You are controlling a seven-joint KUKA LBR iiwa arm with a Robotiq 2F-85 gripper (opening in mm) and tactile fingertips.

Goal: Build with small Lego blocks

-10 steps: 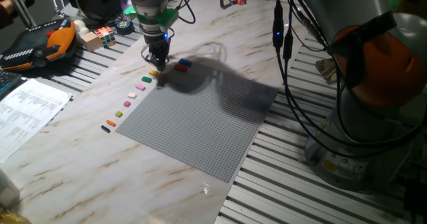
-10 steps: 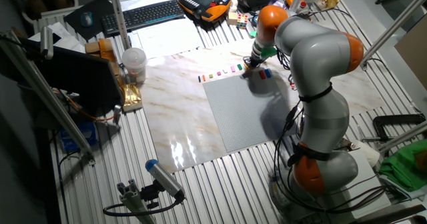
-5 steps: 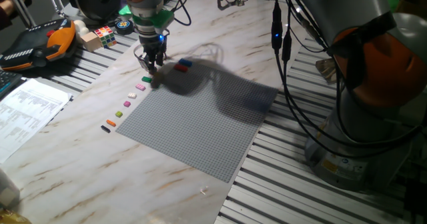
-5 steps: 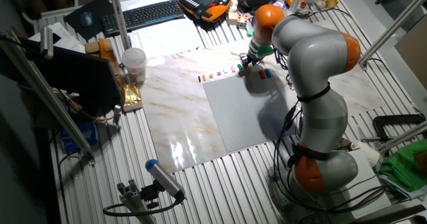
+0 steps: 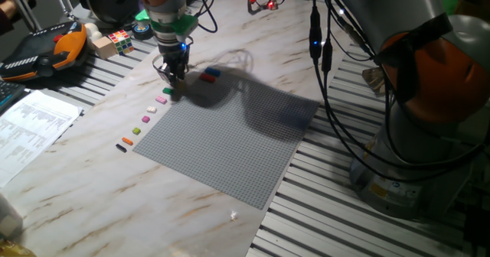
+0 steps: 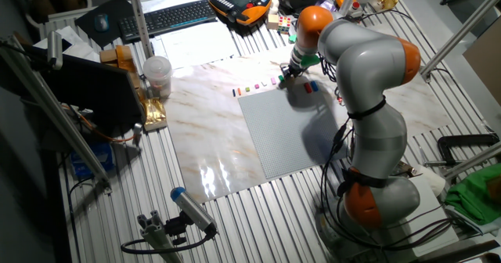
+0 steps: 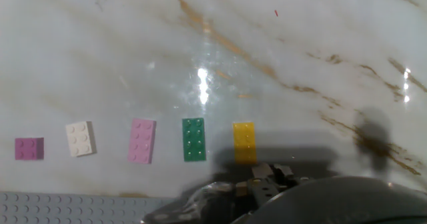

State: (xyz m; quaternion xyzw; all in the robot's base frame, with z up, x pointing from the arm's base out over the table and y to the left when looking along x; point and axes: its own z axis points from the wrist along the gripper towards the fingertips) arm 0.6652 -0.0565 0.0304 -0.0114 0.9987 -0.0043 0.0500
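The small Lego blocks lie in a row on the marble table along the grey baseplate's [image 5: 230, 138] left edge. The hand view shows a yellow brick [image 7: 244, 143], a green one [image 7: 194, 139], pink [image 7: 143, 141], white [image 7: 81, 139] and purple [image 7: 29, 149]. My gripper [image 5: 172, 74] hovers low over the top end of that row, just above the yellow brick; it is also visible at the row's end [image 6: 283, 76]. No brick sits between its fingers. A red brick [image 5: 207, 78] and a blue brick [image 5: 213, 73] lie just right of it.
Orange [image 5: 127, 141] and black [image 5: 121, 147] bricks end the row. A multicoloured cube [image 5: 119, 40], an orange-black pendant [image 5: 46, 52] and papers [image 5: 31, 127] lie at the left. The arm's base [image 5: 429, 157] and cables [image 5: 329, 81] fill the right side.
The gripper has shifted a little left and back, from over the yellow brick toward the green one. The bricks have not moved.
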